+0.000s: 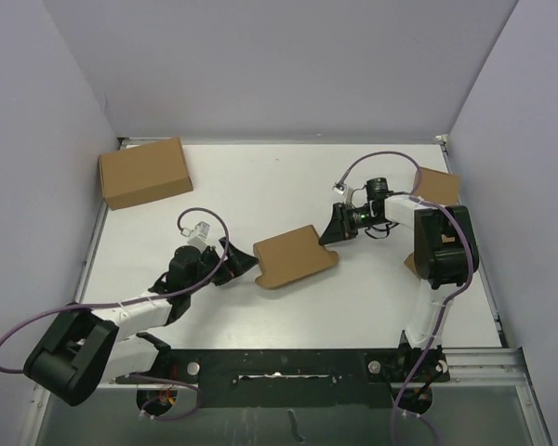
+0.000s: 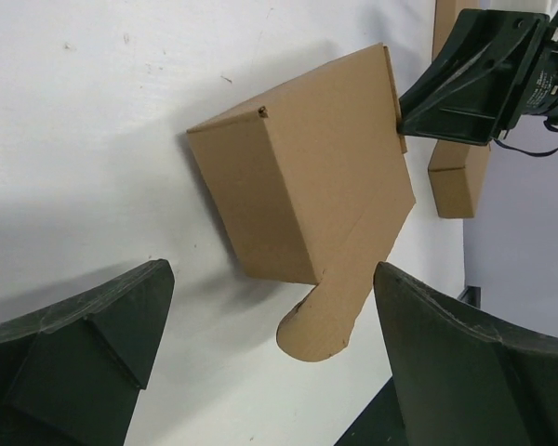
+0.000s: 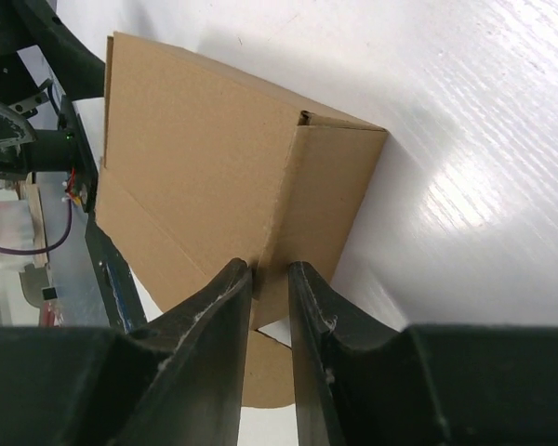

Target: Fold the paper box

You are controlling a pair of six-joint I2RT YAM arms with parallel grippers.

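The right tool is pinched almost closed on a folded edge of the paper box, at the box's right end. The left tool gapes wide just beside the box's left end, not touching it. The box lies in the middle of the white worktop, between both arms. A larger carton sits at the far left corner.

Four brown cardboard boxes are sitting on the surface. One half-folded box is lying between the left gripper and the right gripper. One large carton is lying well beyond the left gripper. One small closed box and a second small closed box are resting behind the right gripper. Two arms are reaching in, each trailing one purple cable.
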